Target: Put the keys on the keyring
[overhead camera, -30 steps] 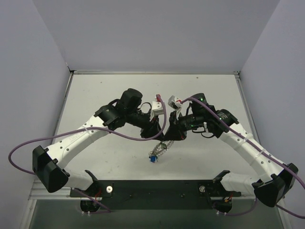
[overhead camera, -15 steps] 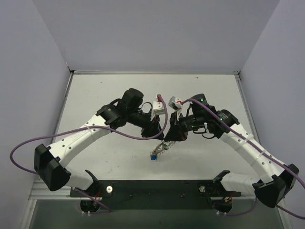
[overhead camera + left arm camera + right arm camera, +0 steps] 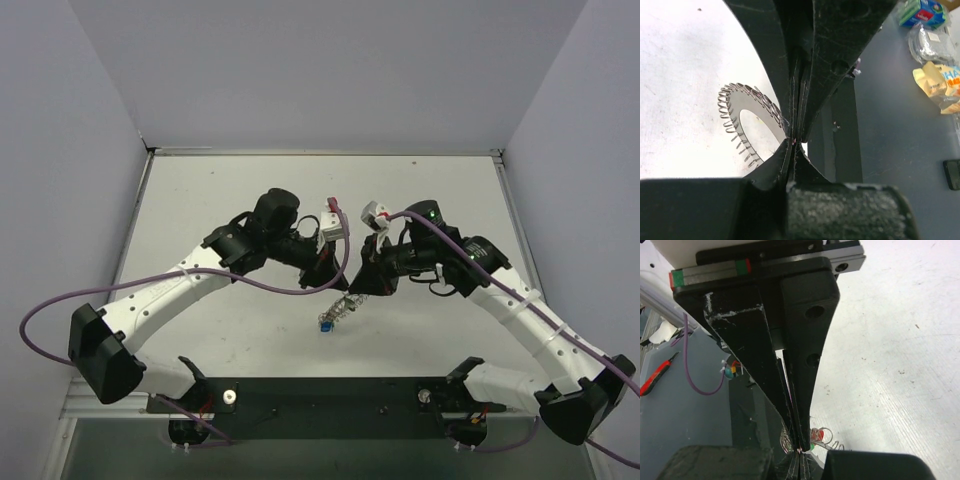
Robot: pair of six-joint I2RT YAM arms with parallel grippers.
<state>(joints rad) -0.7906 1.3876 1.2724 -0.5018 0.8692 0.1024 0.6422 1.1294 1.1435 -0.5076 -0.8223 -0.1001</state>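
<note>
Shiny coiled metal wire forms the keyring [image 3: 756,95]; the table [image 3: 680,60] is matt white and lightly speckled; the left gripper [image 3: 796,141] is scuffed, scratched matt black plastic.

A white matte bench [image 3: 230,190] fills the floor of a three-sided booth. Its surface carries fine scuffs and small dark specks, clearest in the right wrist view. Plain pale lavender-grey walls stand on the left [image 3: 60,150], at the back [image 3: 320,70] and on the right [image 3: 590,130]. A thin silvery metal rail [image 3: 320,152] runs where the bench meets the back wall. The light is soft and even, with only faint shadows.

Beyond the bench edge, the left wrist view shows a blue-grey floor [image 3: 900,130] with a green and blue packet [image 3: 922,11], a crumpled clear plastic bag [image 3: 930,44] and a yellow snack bag [image 3: 940,85] lying near one another. The right wrist view shows a red-handled tool [image 3: 657,374] on a grey surface.
</note>
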